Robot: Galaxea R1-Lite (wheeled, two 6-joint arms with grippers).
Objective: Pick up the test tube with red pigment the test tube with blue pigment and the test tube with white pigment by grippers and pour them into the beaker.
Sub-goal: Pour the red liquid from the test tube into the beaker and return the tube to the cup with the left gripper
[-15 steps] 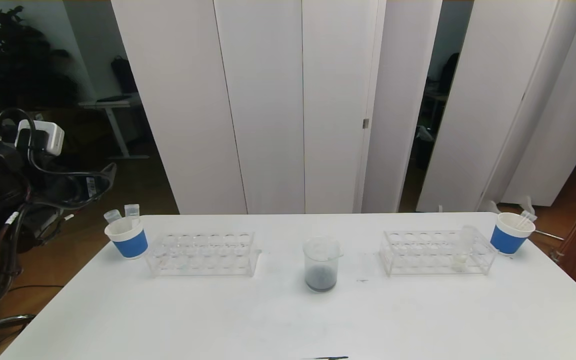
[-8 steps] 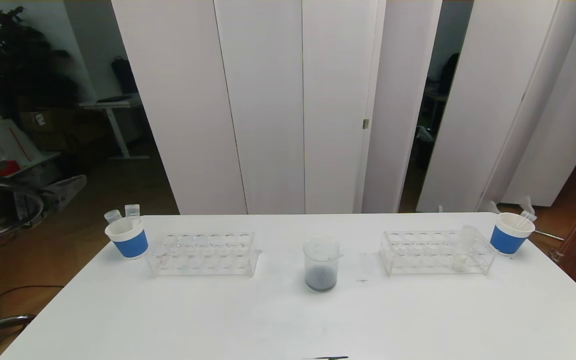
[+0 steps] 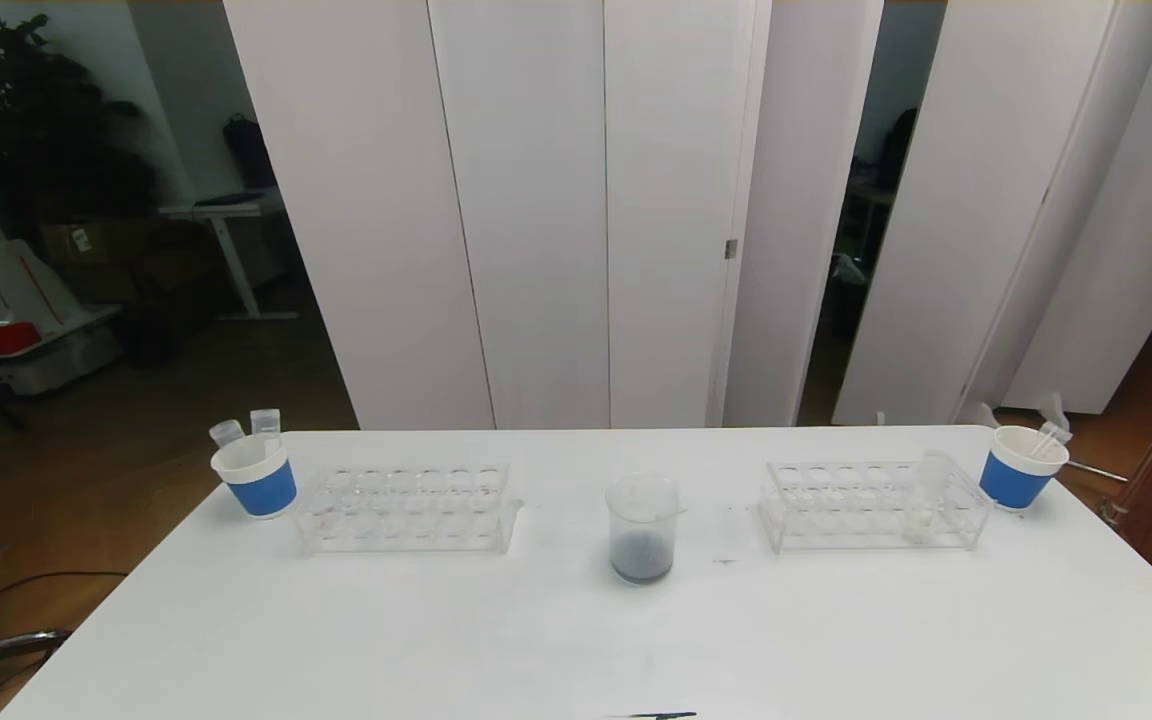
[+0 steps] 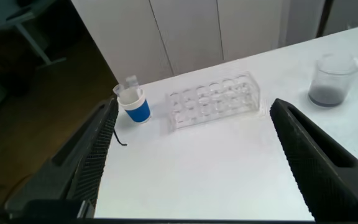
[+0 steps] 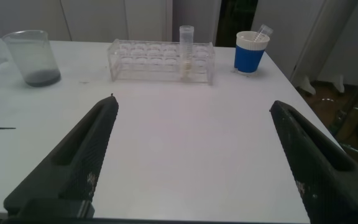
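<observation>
Beaker [image 3: 643, 528] sits dead centre on the table [image 3: 576, 640] with a dark grey slurry in the bottom, so some pouring looks done. At three o'clock of it, a cream-yellow-pigment tube [image 5: 186, 53] stands in the right rack [image 3: 874, 505], not part of this job. Left rack [image 3: 406, 508] at nine o'clock looks empty; spent tubes stick out of the left cup [image 3: 256, 478]. Left gripper [image 4: 191, 162] and right gripper [image 5: 191, 155] hang back off the table, jaws spread wide, nothing held.

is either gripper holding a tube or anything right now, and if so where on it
Nothing is held. The left gripper and the right gripper both stand open over bare table, with only empty space between their fingers.
</observation>
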